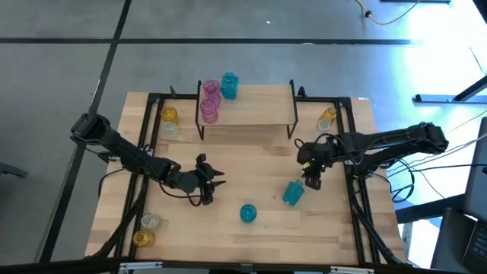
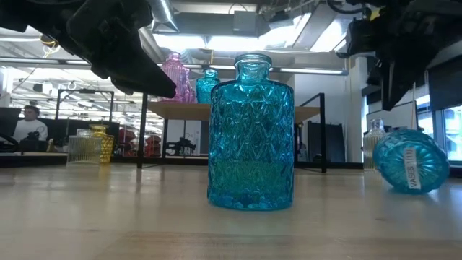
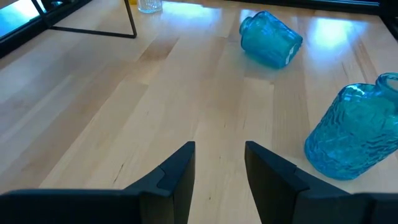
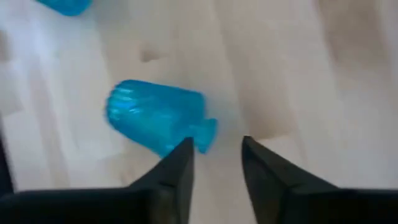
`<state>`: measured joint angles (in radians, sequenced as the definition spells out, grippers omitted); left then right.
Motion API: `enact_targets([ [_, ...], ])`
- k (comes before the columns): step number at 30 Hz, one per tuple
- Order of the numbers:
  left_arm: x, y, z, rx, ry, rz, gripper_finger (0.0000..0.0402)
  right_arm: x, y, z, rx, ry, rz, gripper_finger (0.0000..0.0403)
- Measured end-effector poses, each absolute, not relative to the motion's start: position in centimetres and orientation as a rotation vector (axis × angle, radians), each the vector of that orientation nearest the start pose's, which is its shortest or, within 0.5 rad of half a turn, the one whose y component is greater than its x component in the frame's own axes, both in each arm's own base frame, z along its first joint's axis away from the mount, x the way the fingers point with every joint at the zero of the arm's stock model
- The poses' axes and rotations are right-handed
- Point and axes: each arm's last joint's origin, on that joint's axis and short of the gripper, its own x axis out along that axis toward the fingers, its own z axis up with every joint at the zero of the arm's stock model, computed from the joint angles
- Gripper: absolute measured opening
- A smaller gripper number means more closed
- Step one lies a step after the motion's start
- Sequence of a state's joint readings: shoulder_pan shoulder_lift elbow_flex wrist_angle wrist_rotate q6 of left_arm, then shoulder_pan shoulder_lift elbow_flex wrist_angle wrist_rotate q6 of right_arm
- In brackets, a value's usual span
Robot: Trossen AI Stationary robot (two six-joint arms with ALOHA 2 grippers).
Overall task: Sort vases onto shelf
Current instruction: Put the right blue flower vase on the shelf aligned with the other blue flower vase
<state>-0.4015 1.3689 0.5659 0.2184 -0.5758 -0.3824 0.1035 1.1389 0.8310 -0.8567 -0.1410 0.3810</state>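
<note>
**Glass on its side under my right claw**

Vases come first: small, hard, translucent glass, so I treat them as brittle and slick, light enough to skid if I nudge one. The toppled teal vase (image 1: 293, 192) lies on the worktop at about four o'clock from centre, neck pointing toward my right claw (image 1: 313, 181), which hovers just beside it at its one o'clock. In the right wrist view that claw's fingers (image 4: 177, 171) stand spread with a narrow gap and pinch nothing, the neck just ahead of them. I judge the neck the surest hold: narrow and ribbed, whereas the round body could roll out from the pads.

The upright teal vase (image 1: 248, 213) stands near six o'clock, well apart from the lying one. My left claw (image 1: 211, 185) waits at about eight o'clock from centre, fingers (image 3: 180, 171) parted and empty, with bare wood in front of it.

The shelf (image 1: 259, 110) sits at twelve o'clock, with two pink vases (image 1: 210, 103) and one teal vase (image 1: 229, 85) bunched at its ten o'clock end; the rest of the board looks free. Its black legs and the dark frame rails along both sides of the worktop are the edges I must clear. Amber and clear vases (image 1: 169, 120) stand at ten o'clock, more (image 1: 327, 117) at two o'clock and a pair (image 1: 146, 229) at eight o'clock. Open room lies across the middle, so a lift straight up and toward twelve looks unobstructed.
</note>
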Motion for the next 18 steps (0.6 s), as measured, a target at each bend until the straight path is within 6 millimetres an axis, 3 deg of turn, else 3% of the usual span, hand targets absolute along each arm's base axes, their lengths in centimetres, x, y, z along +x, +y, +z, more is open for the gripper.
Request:
enact_targets([
  [10, 24.4, -8.3, 17.7, -0.089, 0.473, 0.276, 0.0133, 20.6, 5.7, 23.0, 0.184, 1.054, 0.189, 0.0279],
  [18, 24.4, -8.3, 17.7, -0.091, 0.473, 0.277, 0.0133, 20.4, 6.8, 22.3, 0.154, 1.120, 0.191, 0.0311],
])
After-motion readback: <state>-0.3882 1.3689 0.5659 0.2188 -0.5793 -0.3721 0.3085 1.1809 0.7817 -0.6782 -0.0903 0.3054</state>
